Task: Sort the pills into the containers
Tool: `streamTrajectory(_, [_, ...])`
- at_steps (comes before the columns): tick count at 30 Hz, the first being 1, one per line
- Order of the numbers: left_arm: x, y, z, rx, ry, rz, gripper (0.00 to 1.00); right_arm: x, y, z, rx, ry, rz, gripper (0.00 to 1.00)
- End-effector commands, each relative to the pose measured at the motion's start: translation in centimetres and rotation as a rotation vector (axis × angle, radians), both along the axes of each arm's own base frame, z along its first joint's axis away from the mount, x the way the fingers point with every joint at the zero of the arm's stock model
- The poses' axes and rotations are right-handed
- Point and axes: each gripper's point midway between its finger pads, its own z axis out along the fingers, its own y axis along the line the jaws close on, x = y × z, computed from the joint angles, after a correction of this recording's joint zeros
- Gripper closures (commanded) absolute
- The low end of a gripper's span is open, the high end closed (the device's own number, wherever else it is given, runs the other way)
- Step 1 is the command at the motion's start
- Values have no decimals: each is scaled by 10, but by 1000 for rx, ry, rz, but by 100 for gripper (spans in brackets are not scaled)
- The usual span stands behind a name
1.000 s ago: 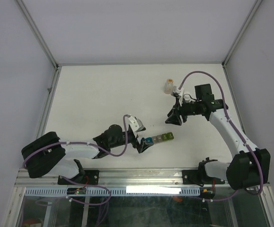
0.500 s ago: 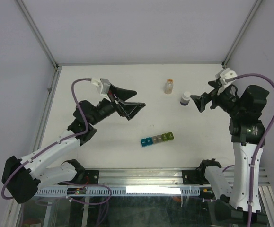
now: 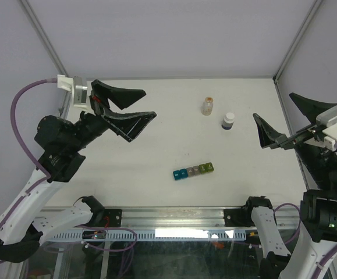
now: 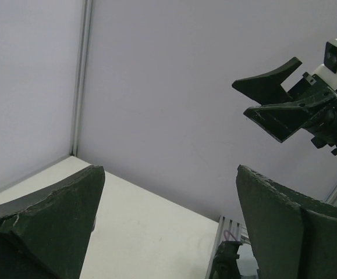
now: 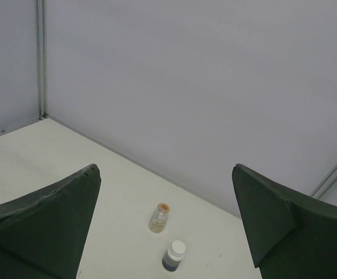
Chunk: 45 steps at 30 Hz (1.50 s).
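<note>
Both end effectors are held high with jaws spread wide, empty.
Below and between the left end effector (image 3: 148,103) and the right end effector (image 3: 272,104), well apart from each, the containers (image 3: 193,171) are laid on the counter (image 3: 127,157), with the long axis spanning them and the blue end leftward.

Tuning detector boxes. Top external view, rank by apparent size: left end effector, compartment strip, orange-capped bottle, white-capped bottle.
1. left end effector, though it looks nearer the camera, so inflated
2. compartment strip
3. orange-capped bottle and white-capped bottle: look alike, not ranked
</note>
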Motion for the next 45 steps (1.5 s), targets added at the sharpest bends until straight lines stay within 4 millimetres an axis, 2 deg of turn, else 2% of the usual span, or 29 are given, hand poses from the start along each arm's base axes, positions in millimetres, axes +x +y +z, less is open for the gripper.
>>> streamTrajectory(1, [-10,12,-3,46,26,16,1,0,-3,5,116,34,-11,1])
streamTrajectory(5, [-18,21,-3,54,14,31,1,-1,-1,0,142,40,2,1])
streamTrajectory(12, [-23,28,-10,87,-2,48,1,18,-1,-13,188,91,20,1])
streamTrajectory(16, [-23,30,-17,100,0,61,1,27,-2,-13,214,110,25,1])
streamTrajectory(45, [-18,27,-31,141,7,70,1,38,0,-21,224,139,49,1])
